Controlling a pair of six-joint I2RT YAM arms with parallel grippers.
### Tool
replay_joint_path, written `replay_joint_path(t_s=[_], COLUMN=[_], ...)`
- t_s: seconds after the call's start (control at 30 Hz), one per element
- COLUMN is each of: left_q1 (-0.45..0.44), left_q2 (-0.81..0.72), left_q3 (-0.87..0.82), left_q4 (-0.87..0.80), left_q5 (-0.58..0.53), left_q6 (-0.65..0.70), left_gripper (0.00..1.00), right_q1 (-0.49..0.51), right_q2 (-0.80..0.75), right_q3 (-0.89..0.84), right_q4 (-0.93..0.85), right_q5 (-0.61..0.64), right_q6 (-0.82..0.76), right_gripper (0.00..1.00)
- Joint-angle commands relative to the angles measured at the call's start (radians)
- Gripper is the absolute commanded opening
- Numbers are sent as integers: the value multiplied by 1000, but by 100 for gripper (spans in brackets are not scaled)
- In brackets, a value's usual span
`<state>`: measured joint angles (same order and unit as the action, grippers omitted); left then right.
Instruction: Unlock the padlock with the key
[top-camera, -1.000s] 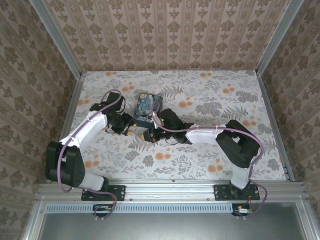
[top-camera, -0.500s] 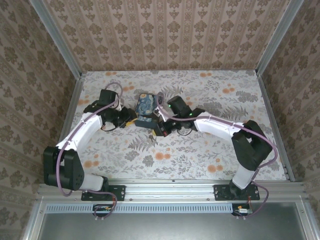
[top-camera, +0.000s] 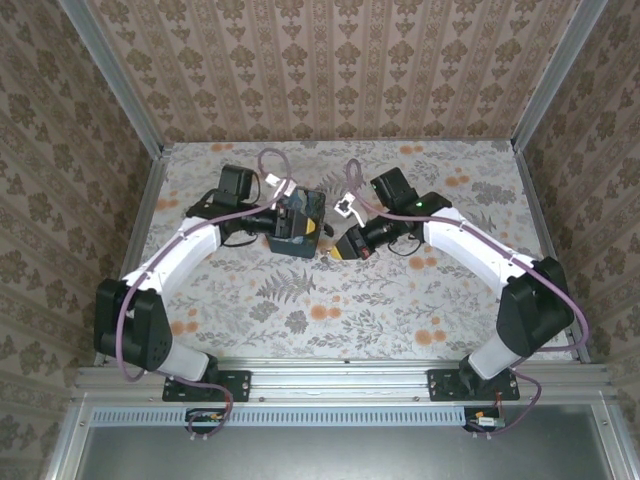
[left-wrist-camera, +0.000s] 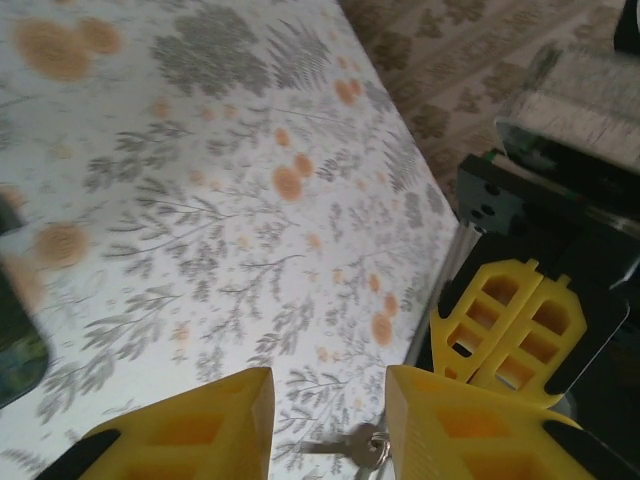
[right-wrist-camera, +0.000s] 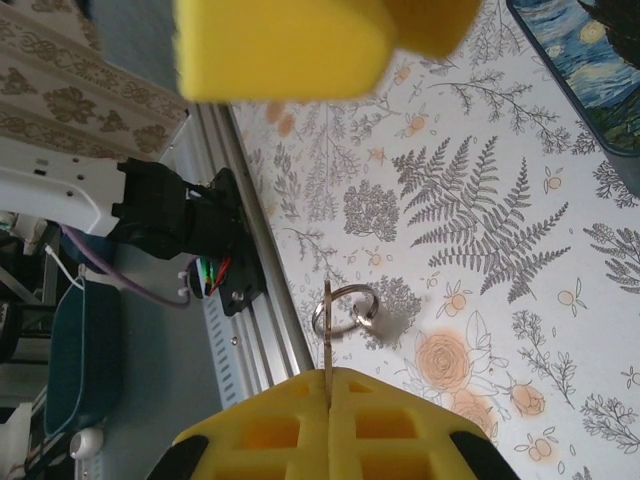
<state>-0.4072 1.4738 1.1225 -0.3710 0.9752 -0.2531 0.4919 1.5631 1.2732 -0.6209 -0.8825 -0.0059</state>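
Observation:
My right gripper (right-wrist-camera: 328, 375) is shut on the key (right-wrist-camera: 327, 330), which stands edge-on out of the yellow fingertips with its ring (right-wrist-camera: 345, 308) hanging at the end. In the top view this gripper (top-camera: 340, 252) hovers just right of a dark blue case with a starry painting (top-camera: 300, 210), whose corner also shows in the right wrist view (right-wrist-camera: 590, 70). My left gripper (top-camera: 314, 236) is above that case. Its jaws (left-wrist-camera: 328, 385) stand apart with only table between them, and the key (left-wrist-camera: 335, 447) shows just beyond. The padlock itself is hidden.
The right gripper's yellow fingers (left-wrist-camera: 510, 320) are close to the left fingertip. A blurred yellow block (right-wrist-camera: 290, 40) hangs above the key. The aluminium front rail (right-wrist-camera: 250, 260) runs to the left of the ring. Patterned walls (top-camera: 330, 70) enclose the floral table (top-camera: 420, 300).
The right arm has swung back and to the right, carrying the key away from the case's near side. The left arm has moved farther up and to the right, over the case.

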Motion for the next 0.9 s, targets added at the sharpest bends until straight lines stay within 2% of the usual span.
replay_joint_path(t_s=[0.0, 0.13, 0.33, 0.63, 0.87], left_q1=[-79, -111, -110, -112, -97], left_q2=[19, 39, 24, 20, 50], left_q3=[32, 33, 19, 21, 30], left_q4=[75, 106, 165, 55, 93], left_q5=[150, 186, 200, 182, 202], left_q6=[46, 22, -23, 57, 33], left_gripper=[34, 28, 28, 29, 30], right_q1=[-20, -40, -65, -94, -93], right_q2=[-50, -46, -24, -1, 27], right_q3=[-11, 2, 32, 71, 100], right_q4=[-48, -77, -127, -145, -171], right_q5=[-81, -100, -105, -128, -121], right_q6=[-38, -60, -97, -133, -161], right_gripper=[4, 4, 4, 4, 5])
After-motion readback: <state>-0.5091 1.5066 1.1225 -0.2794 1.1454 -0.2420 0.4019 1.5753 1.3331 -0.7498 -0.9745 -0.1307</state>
